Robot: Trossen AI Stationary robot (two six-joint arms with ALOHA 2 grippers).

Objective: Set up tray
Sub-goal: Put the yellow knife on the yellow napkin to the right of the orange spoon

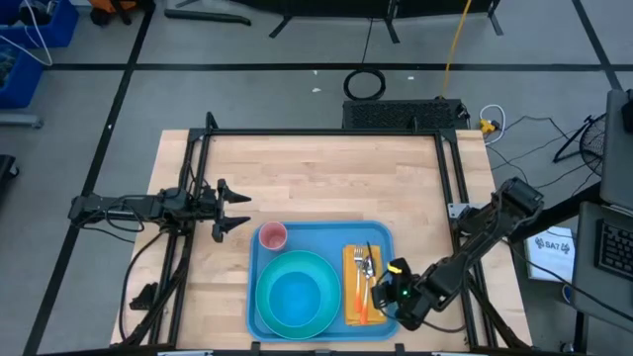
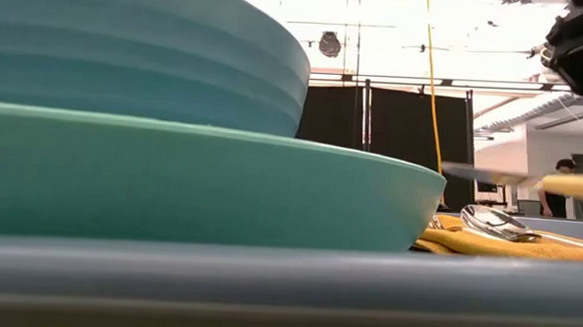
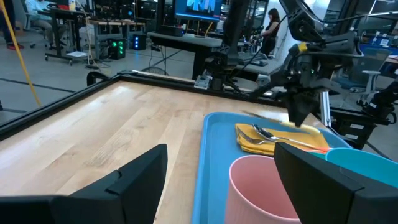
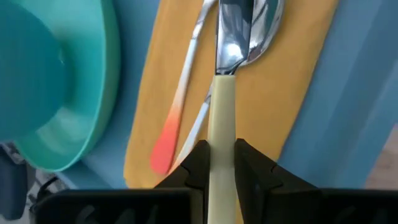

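The light-blue tray (image 1: 381,235) lies at the table's near edge. On it are a teal bowl on a teal plate (image 1: 297,294), a pink cup (image 1: 272,235) and a yellow napkin (image 4: 283,93). A fork with an orange-tipped handle (image 4: 180,102) and a spoon (image 4: 264,25) lie on the napkin. My right gripper (image 4: 221,152) is over the napkin's near end, shut on a knife (image 4: 225,74) with a cream handle. My left gripper (image 1: 235,210) waits open at the table's left, apart from the cup. My right gripper pinches the knife's cream handle (image 4: 221,134) between its two fingers. It comes slanting down from the table's near right. The knife sticks out ahead of the fingers, blade (image 4: 231,31) toward the far edge. It hangs about level, clear of the napkin (image 2: 510,244).
Bare wood lies beyond the tray toward the far edge (image 1: 316,168) and to the left. A black frame (image 1: 326,132) borders the table. The bowl and plate (image 2: 173,168) fill the near left of the tray.
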